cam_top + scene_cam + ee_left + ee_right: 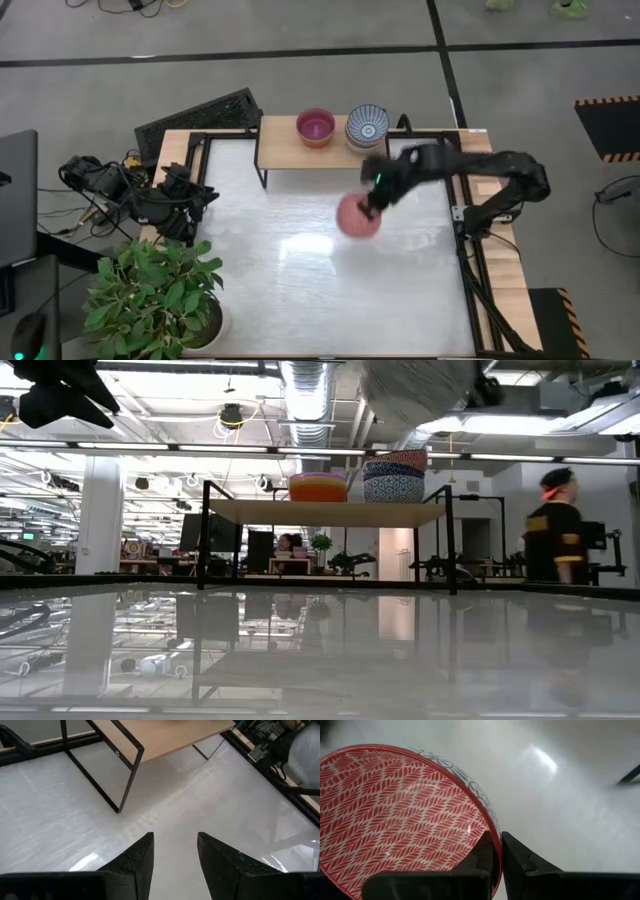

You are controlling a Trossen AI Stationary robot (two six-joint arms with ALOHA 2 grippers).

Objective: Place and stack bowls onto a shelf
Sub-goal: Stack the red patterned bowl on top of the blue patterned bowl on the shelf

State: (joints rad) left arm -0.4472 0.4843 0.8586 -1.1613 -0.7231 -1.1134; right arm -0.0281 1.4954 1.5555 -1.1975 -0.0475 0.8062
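— Where's your right pincer [497, 854]?

— Out over the middle of the white table [300, 260], just nearer than the shelf [290, 150]. My fingers are nipped tight on the rim of the red-patterned bowl [395, 810], one inside, one outside, and the bowl is lifted clear of the surface.

— And the shelf itself?

— At the far edge, wooden top on black legs. A magenta bowl [316, 127] sits on it; to its right, a stack topped by the blue-grey lined bowl [367, 124].

— Your left pincer [175, 855]?

— Parked at the table's left edge beside the plant [155, 295], fingers parted, holding nothing.
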